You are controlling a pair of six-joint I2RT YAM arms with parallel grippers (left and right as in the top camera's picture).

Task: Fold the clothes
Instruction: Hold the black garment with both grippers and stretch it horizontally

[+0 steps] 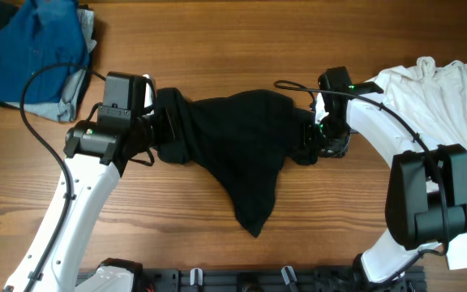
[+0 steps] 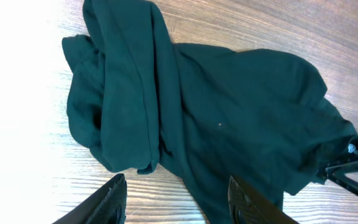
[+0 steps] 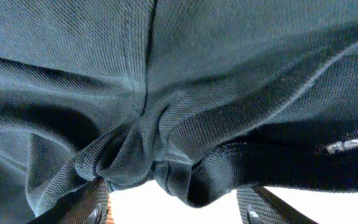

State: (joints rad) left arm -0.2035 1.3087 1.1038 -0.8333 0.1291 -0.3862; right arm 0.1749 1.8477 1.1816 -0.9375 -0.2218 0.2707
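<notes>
The clothes, a black T-shirt (image 1: 242, 142), lie bunched on the wooden table between my two arms, with a point of cloth trailing toward the front edge. My left gripper (image 1: 159, 122) sits at its left end. In the left wrist view the left gripper (image 2: 176, 179) is open; wood shows between the fingers, and the black T-shirt (image 2: 229, 106) lies beyond them and runs past the right finger. My right gripper (image 1: 308, 139) is at the shirt's right end. Close up, the right gripper (image 3: 174, 186) stands open around a hanging fold of the T-shirt (image 3: 166, 93), with white lettering (image 3: 352, 144) nearby.
A blue shirt (image 1: 35, 49) lies heaped on grey cloth (image 1: 71, 93) at the back left corner. A white T-shirt (image 1: 452, 105) is spread along the right side, under the right arm. Bare wood (image 1: 160, 211) lies in front of the black shirt.
</notes>
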